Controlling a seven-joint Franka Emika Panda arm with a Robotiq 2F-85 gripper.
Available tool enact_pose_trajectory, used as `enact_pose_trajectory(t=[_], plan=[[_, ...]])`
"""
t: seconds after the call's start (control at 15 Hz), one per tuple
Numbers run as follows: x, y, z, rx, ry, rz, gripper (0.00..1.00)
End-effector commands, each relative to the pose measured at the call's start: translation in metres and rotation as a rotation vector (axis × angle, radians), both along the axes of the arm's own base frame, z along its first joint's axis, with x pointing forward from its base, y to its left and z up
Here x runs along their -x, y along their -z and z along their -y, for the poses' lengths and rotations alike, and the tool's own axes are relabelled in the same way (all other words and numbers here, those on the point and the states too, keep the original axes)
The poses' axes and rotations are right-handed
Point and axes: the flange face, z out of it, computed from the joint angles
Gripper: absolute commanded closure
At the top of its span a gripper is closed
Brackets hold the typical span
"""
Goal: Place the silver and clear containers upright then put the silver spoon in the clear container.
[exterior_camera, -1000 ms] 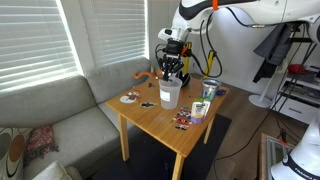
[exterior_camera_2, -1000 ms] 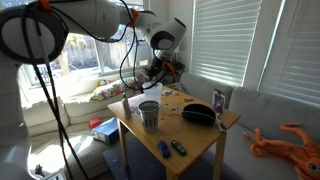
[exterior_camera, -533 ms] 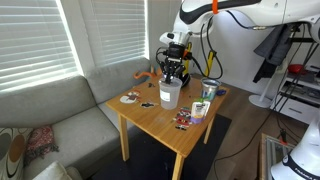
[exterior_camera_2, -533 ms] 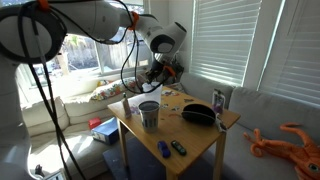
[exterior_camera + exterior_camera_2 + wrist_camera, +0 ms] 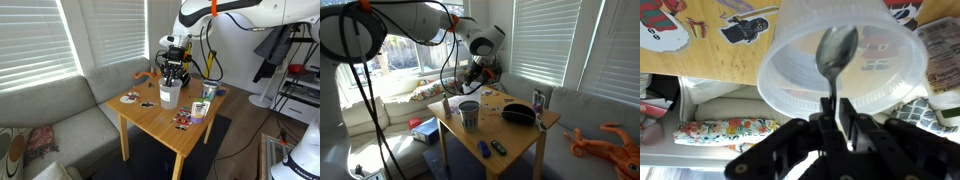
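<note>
Slightly lower than a second ago, the gripper (image 5: 172, 73) has been brought closer to the clear container (image 5: 169, 95); nothing else on the table (image 5: 160, 122) has been shifted. In the wrist view the jaws are seen just opening around the handle of the silver spoon (image 5: 837, 50). The spoon's long axis is carried straight out from the gripper (image 5: 840, 118), bowl end leading. The clear container (image 5: 790, 85) stands upright directly ahead of the jaws, its open mouth turned toward them, and the spoon bowl is framed well inside the rim. The bowl has already passed the rim. No further advance along the spoon's axis is judged to be needed; the release has begun.
</note>
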Motion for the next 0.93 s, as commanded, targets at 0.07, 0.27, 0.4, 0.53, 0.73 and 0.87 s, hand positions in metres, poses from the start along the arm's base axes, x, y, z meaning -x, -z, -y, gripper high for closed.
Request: enact_pose_trajectory(t=[0.07,0.27,0.4,0.53,0.73,0.87], plan=[[0.003,0.003,-0.001,-0.008,-0.014,0.019,0.45],[0.003,0.004,-0.001,-0.003,-0.014,0.016,0.25],[0.003,0.003,0.0,0.001,-0.008,0.017,0.11],[0.003,-0.002,0.001,0.005,-0.005,0.021,0.0],[0.007,-0.019,0.002,0.002,-0.005,0.034,0.0],[0.008,-0.033,0.003,0.013,0.002,0.046,0.0]])
